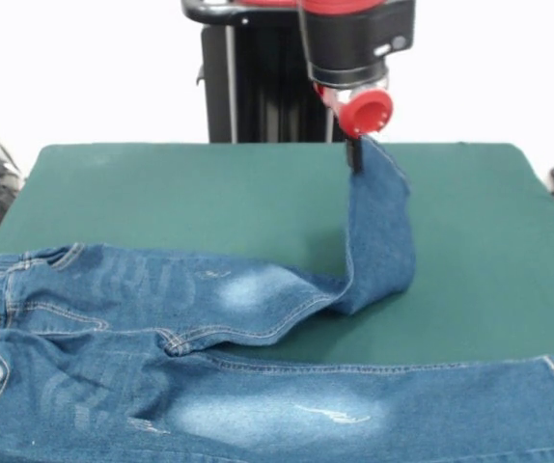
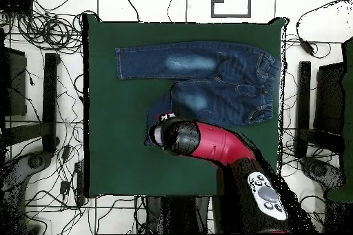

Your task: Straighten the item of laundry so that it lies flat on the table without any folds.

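The blue denim jeans (image 1: 258, 386) lie on the green table (image 1: 161, 183) with the waistband at the left of the front view. One leg runs flat along the near edge to the right. The other leg (image 1: 381, 231) bends upward, and its hem hangs from my gripper (image 1: 355, 154), which is shut on the cloth above the table's middle. In the overhead view the jeans (image 2: 207, 74) lie in the table's (image 2: 117, 149) upper half. There the red arm (image 2: 207, 142) and the gripper cover most of the raised leg.
The robot's black pedestal (image 1: 248, 87) stands behind the table. Tangled cables (image 2: 48, 32) and black stands (image 2: 48, 94) surround the table on the floor. Bare green cloth lies to the right of the raised leg (image 1: 489, 222) and behind the waistband.
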`<act>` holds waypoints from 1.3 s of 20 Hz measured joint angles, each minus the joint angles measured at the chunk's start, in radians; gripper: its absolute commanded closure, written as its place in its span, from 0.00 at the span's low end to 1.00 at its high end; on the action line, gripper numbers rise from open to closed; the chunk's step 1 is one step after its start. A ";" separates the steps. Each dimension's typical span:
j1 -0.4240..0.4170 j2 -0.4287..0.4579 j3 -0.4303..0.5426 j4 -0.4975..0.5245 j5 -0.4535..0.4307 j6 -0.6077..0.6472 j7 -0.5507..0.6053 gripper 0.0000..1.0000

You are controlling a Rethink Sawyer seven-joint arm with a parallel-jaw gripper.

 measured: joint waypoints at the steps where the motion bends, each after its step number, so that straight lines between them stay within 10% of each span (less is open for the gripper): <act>1: -0.012 -0.003 0.009 0.005 0.000 0.000 0.000 1.00; 26: -0.341 -0.012 0.238 0.052 -0.063 0.157 -0.008 1.00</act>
